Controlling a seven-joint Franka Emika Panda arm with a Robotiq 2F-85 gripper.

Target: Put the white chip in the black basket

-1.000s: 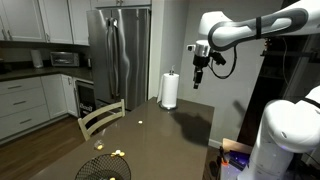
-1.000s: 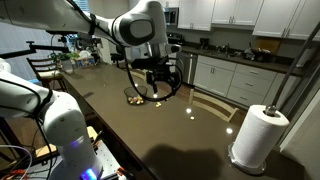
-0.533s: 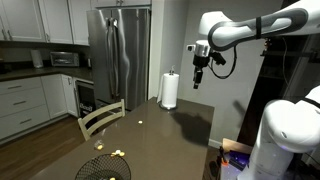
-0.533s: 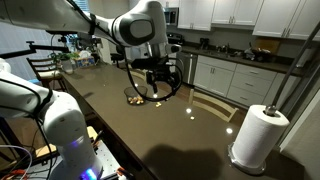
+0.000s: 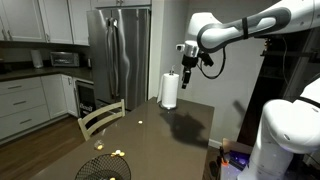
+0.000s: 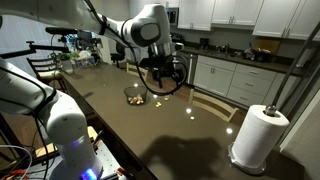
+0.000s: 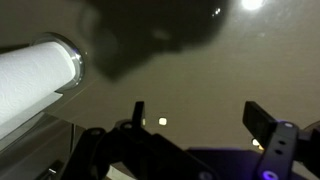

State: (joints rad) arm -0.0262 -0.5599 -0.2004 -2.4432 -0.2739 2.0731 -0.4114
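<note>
The white chip (image 5: pixel 140 123) is a tiny speck on the dark table (image 5: pixel 170 140), near the chair; it also shows in an exterior view (image 6: pixel 191 113) and in the wrist view (image 7: pixel 163 122). The black basket (image 5: pixel 103 168) stands at the table's near end, and in an exterior view (image 6: pixel 134 97) it stands beyond the arm. My gripper (image 5: pixel 186 72) hangs high over the table, open and empty, far above the chip. In the wrist view the gripper (image 7: pixel 200 118) has its fingers (image 7: pixel 262 122) wide apart with nothing between them.
A paper towel roll (image 5: pixel 169 90) stands upright at the table's far end, seen also in the wrist view (image 7: pixel 35 75) and in an exterior view (image 6: pixel 250 135). Pale yellowish pieces (image 5: pixel 118 153) lie beside the basket. A wooden chair (image 5: pixel 100 118) stands at the table's side.
The gripper has moved sideways over the table, towards the paper towel roll, still high and open. Nothing on the table has moved.
</note>
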